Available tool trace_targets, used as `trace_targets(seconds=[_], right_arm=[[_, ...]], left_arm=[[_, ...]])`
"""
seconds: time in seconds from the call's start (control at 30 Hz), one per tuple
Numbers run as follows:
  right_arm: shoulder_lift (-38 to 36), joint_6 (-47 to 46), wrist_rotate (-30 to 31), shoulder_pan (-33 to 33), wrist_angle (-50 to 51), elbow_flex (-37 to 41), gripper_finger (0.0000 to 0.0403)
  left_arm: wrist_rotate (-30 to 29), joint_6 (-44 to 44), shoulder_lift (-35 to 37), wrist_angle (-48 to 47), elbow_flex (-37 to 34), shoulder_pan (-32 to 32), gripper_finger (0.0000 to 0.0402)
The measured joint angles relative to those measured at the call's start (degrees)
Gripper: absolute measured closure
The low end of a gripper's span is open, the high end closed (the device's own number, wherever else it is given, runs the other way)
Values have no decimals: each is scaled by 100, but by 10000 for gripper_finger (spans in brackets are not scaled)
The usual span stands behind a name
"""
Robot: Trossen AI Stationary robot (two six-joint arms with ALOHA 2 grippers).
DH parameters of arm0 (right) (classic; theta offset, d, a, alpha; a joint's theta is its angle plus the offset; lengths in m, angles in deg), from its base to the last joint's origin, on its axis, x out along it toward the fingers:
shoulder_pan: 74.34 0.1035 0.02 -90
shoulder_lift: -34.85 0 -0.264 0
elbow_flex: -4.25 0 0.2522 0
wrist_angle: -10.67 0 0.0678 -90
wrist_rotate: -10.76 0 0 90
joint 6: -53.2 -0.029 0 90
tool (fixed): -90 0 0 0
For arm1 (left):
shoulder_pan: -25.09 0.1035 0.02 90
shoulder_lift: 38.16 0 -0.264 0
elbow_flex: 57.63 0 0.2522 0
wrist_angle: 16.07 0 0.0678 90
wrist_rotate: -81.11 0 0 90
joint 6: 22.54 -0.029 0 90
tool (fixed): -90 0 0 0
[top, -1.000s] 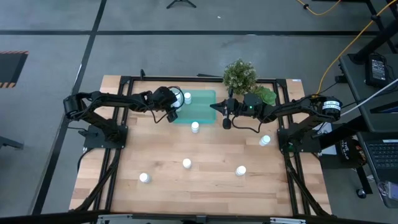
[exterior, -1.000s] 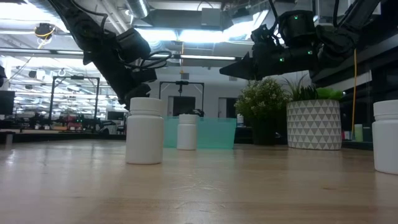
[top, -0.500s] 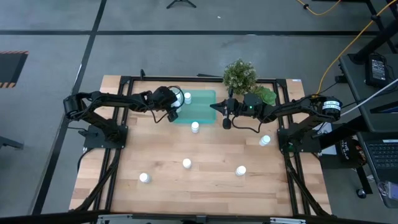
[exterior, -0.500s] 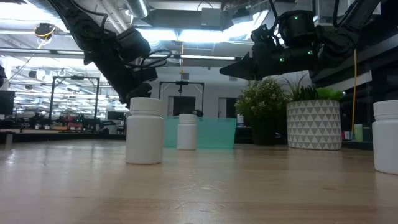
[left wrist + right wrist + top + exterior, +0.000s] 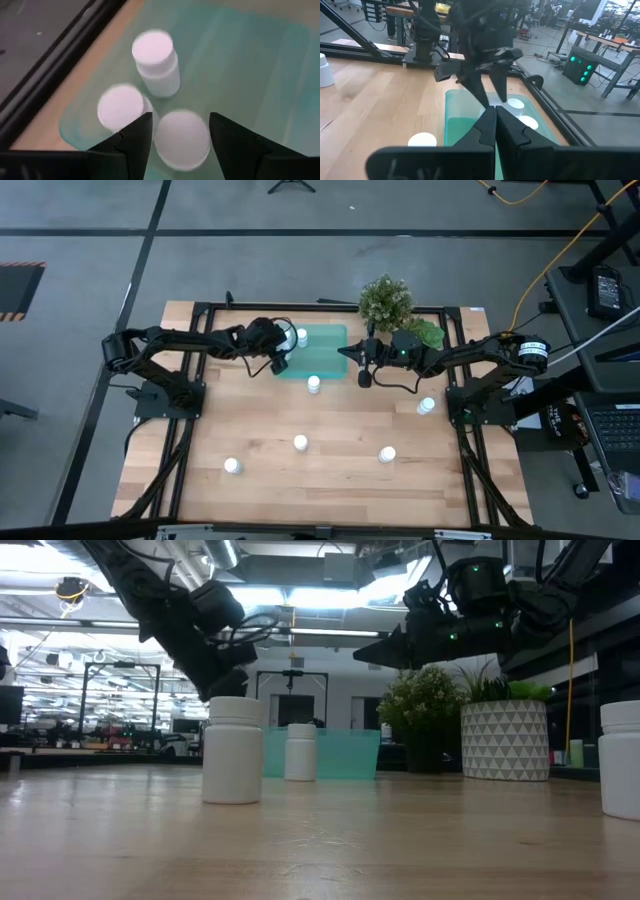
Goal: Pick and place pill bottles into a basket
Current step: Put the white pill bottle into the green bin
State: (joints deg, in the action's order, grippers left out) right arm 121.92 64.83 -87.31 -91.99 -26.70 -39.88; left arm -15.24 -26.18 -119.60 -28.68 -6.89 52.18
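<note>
The teal basket [image 5: 322, 350] lies at the table's far middle. Three white pill bottles stand in its left end: one [image 5: 155, 62] farther in, one [image 5: 121, 106] beside my fingers, one [image 5: 181, 139] between them. My left gripper [image 5: 181, 117] hangs over that end, slanting down, open, a finger on each side of the third bottle's cap. My right gripper [image 5: 346, 352] is shut and empty, held level above the basket's right end. Several more bottles stand on the wood, among them one [image 5: 313, 384] just in front of the basket. My left gripper has its fingers [image 5: 134, 137] close on either side of the bottle's cap [image 5: 170, 150], coming from above at a slant. Whether they touch it I cannot tell. The bottle stands upright in the basket.
Loose bottles stand at the near left [image 5: 232, 466], near middle [image 5: 300, 442], near right [image 5: 386, 453] and right [image 5: 426, 406]. A green plant [image 5: 385, 300] and a patterned white pot [image 5: 505, 740] stand at the far right, behind my right arm. Bare wood lies between the loose bottles.
</note>
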Motion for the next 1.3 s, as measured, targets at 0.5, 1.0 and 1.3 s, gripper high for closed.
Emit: trace_targets(seconds=[0.5,1.0,1.3], right_arm=[[-2,-16,1,0,32,0,398],[-2,-495,-15,160,812,0,398],[-2,-232,-13,383,824,0,398]], left_arm=[[78,-941,1138,-947,559,-120,230],[2111,-1178,2494,-795,559,-424,398],[2299,-828,2253,-604,556,-448,399]])
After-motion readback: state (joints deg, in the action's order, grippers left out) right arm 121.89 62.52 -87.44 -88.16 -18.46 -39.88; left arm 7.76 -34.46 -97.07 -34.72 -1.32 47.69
